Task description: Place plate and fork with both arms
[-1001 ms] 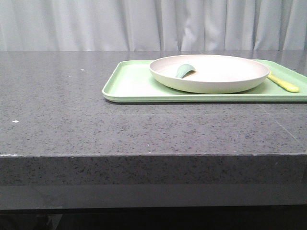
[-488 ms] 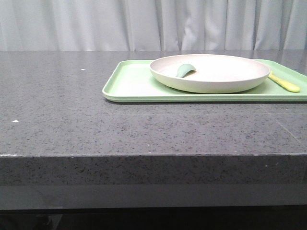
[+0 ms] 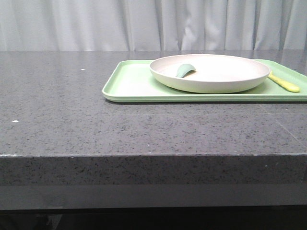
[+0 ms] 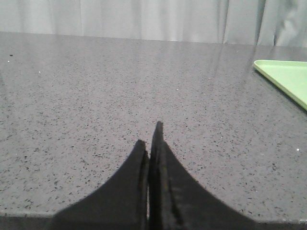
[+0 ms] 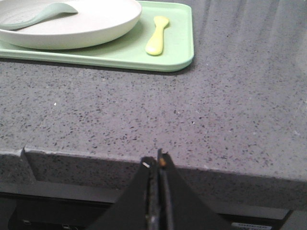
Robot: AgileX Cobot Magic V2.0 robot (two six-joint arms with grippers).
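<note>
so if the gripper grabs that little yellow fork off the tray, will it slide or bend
The fork looks like smooth plastic lying flat on the green tray, so it may skid when nudged. It is small and thin, probably light, and likely stiff enough not to flop. Lying so low, it leaves the fingers little to pinch.

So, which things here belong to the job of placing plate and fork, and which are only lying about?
For the job:
- plate, on the tray
- fork, on the tray beside the plate
- left pincer and right pincer, both shut, empty

Lying about:
- green tray
- grey-green spoon in the plate
</note>
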